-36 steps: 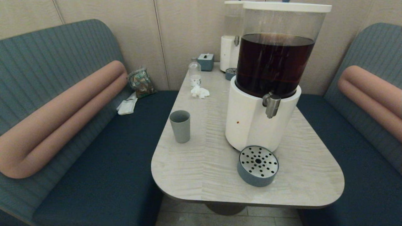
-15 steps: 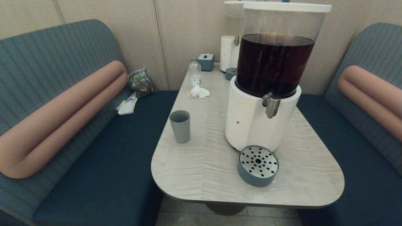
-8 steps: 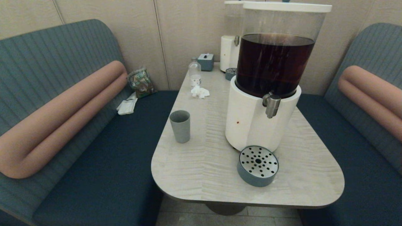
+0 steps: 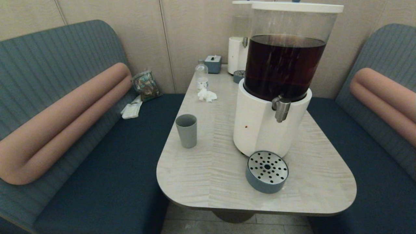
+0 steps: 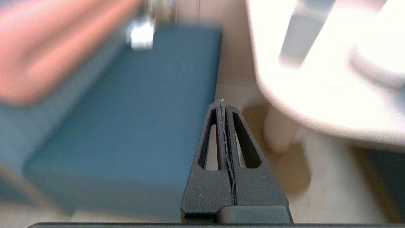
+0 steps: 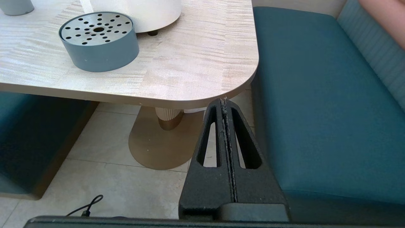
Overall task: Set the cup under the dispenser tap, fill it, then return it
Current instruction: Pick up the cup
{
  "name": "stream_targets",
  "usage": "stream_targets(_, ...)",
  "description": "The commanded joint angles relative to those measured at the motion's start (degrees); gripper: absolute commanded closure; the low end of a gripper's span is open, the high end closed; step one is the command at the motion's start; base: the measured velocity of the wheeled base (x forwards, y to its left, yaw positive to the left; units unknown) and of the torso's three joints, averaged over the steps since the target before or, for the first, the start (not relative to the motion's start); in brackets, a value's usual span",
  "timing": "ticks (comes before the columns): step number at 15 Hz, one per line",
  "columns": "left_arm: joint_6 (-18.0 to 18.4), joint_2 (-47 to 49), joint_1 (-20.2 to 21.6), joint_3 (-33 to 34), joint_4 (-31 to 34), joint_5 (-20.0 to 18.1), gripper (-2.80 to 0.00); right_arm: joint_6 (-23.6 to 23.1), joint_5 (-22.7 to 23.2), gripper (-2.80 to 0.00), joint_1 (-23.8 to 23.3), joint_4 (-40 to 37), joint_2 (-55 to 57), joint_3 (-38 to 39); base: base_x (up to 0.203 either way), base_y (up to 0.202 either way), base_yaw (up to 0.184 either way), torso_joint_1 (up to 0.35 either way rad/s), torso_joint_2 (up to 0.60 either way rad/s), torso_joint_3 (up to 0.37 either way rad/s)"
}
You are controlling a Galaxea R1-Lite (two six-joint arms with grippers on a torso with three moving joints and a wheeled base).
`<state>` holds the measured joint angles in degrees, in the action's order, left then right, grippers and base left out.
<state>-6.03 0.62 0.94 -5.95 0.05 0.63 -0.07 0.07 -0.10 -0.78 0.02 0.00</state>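
Standing upright on the pale wood-grain table (image 4: pixel 211 182), the cup (image 4: pixel 186 130) rests near the left edge with its open mouth up and its long axis vertical, narrowing slightly toward the base. It sits well apart from the dispenser tap (image 4: pixel 281 109), a stubby steel spout that points down from the front of the white-based dispenser (image 4: pixel 260 130), whose clear tank holds dark brown liquid. Just beside the dispenser's near side, below the tap, lies a round blue-grey tray (image 4: pixel 266 172) with a perforated metal top. Neither arm shows from the head camera.

Seen from its own wrist camera, the left gripper (image 5: pixel 223 103) hangs below table level on the near left, over the blue bench seat (image 5: pixel 126 110), with its two black fingers pressed together and nothing between them. That picture is heavily blurred; the table's edge and the grey cup standing on it can still be made out plainly. The right gripper (image 6: pixel 224 102) hangs low by the table's near right corner, above the tiled floor (image 6: pixel 120 177), its fingers likewise closed and empty. From there only the cup's base (image 6: pixel 15 6) shows, cut off at the frame edge.

At the far end of the table stand a smaller white dispenser (image 4: pixel 236 58), partly hidden behind the big tank, a clear bottle (image 4: pixel 201 76), a crumpled tissue (image 4: pixel 207 95) and a small blue-grey box (image 4: pixel 213 64).
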Motion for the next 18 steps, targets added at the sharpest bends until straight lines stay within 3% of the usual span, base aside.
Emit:
stream_targets(1,-0.88,6.34,0.02,-9.30,0.44,-0.08,0.00,-0.01,0.01,0.00,0.01,-0.01,0.00,0.00,0.000,0.000,0.000,0.000,0.00,0.000)
stream_targets(4,-3.29,24.69,0.01,-20.45,-1.84,-1.81,0.00,-0.01,0.01,0.00,0.01,-0.01,0.06,0.00,0.000,0.000,0.000,0.000,0.00,0.000)
stream_targets(7,-3.31,46.52,-0.02,-24.66,-15.47,-7.05,0.00,-0.01,0.02,0.00,0.01,-0.01,0.06,0.00,0.000,0.000,0.000,0.000,0.00,0.000)
stream_targets(8,-2.90,52.35,-0.03,-24.93,-21.32,-10.31,0.00,-0.01,0.01,0.00,0.01,-0.01,0.06,0.00,0.000,0.000,0.000,0.000,0.00,0.000)
stream_targets(10,-1.77,61.35,-0.07,-23.90,-35.66,-21.25,0.00,-0.01,0.01,0.00,0.01,-0.01,0.06,0.00,0.000,0.000,0.000,0.000,0.00,0.000)
stream_targets(11,-0.11,63.42,-0.19,-21.70,-40.86,-27.66,0.00,-0.01,0.01,0.00,0.01,-0.01,0.06,0.00,0.000,0.000,0.000,0.000,0.00,0.000)
stream_targets(12,4.10,65.04,-0.26,-19.70,-42.11,-33.94,0.00,-0.01,0.01,0.00,-0.03,-0.01,0.02,0.00,0.000,0.000,0.000,0.000,0.00,0.000)
stream_targets(13,8.27,67.11,-0.25,-17.98,-42.55,-37.64,0.00,-0.01,0.01,0.00,0.01,-0.01,0.06,0.00,0.000,0.000,0.000,0.000,0.00,0.000)
stream_targets(16,14.26,74.88,-0.25,-15.57,-44.87,-40.92,0.00,-0.01,0.01,0.00,0.01,-0.01,0.06,0.00,0.000,0.000,0.000,0.000,0.00,0.000)
stream_targets(18,18.59,82.80,-0.24,-15.16,-50.53,-44.60,0.00,-0.01,0.01,0.00,0.01,-0.01,0.06,0.00,0.000,0.000,0.000,0.000,0.00,0.000)
